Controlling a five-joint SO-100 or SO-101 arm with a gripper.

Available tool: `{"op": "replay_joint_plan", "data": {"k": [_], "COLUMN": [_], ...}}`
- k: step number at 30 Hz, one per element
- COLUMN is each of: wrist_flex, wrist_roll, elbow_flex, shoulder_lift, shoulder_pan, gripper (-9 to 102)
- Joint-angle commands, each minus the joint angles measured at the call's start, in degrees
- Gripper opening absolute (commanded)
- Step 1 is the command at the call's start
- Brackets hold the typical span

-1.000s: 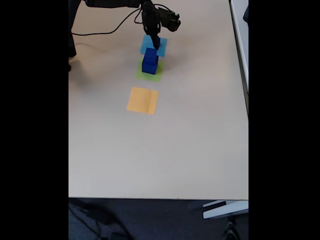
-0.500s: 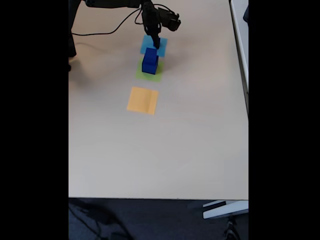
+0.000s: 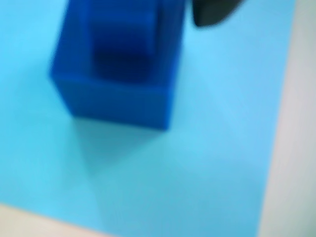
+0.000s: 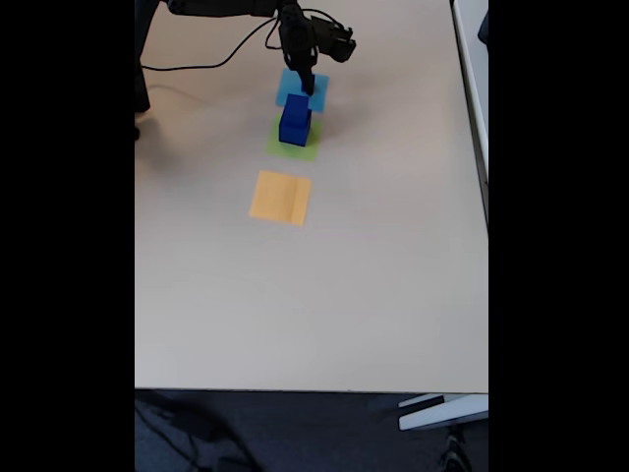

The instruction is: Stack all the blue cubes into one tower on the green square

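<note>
Blurring badly, the wrist view gave soft edges everywhere. Showed a dark blue cube (image 3: pixel 116 74) cut off at the top edge, with a smaller, darker blue shape (image 3: pixel 123 39) set into or on its upper face; could not tell whether that was a second cube or a shadowed part of the first. Caught a black blob (image 3: pixel 212 12) at the top right, cropped by the frame, probably a fingertip but too smeared to say. Filled most of the background with the light-blue patch (image 3: pixel 207 148), with a strip of pale table (image 3: pixel 296 148) at the right and another at the bottom left corner.

Seen small and far off in the fixed view: gripper (image 4: pixel 306 87) reaching down from the arm (image 4: pixel 314 39) at the top of the table (image 4: pixel 344 295), tip just behind the stacked blue cubes (image 4: pixel 294 120), low over the light-blue patch, at a separate blue block there. Could not tell whether the fingers were apart or together, nor whether anything was held.

Stood upright on the green square (image 4: pixel 292 146), the stack's long axis vertical, its sides roughly in line with the patch edges. Lay between the light-blue patch (image 4: pixel 287 88) behind and the orange patch (image 4: pixel 280 197) in front, all three in a row.
</note>
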Motion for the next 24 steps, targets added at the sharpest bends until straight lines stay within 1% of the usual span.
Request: {"op": "replay_joint_plan", "data": {"k": [1,24], "wrist_flex": [0.18,0.88], "wrist_roll": [-0.79,-2.02], "elbow_flex": [-3.34,-2.81], "shoulder_lift": [2.72,5.8], "shoulder_pan": [0.26,0.35], "gripper": [24,25]}}
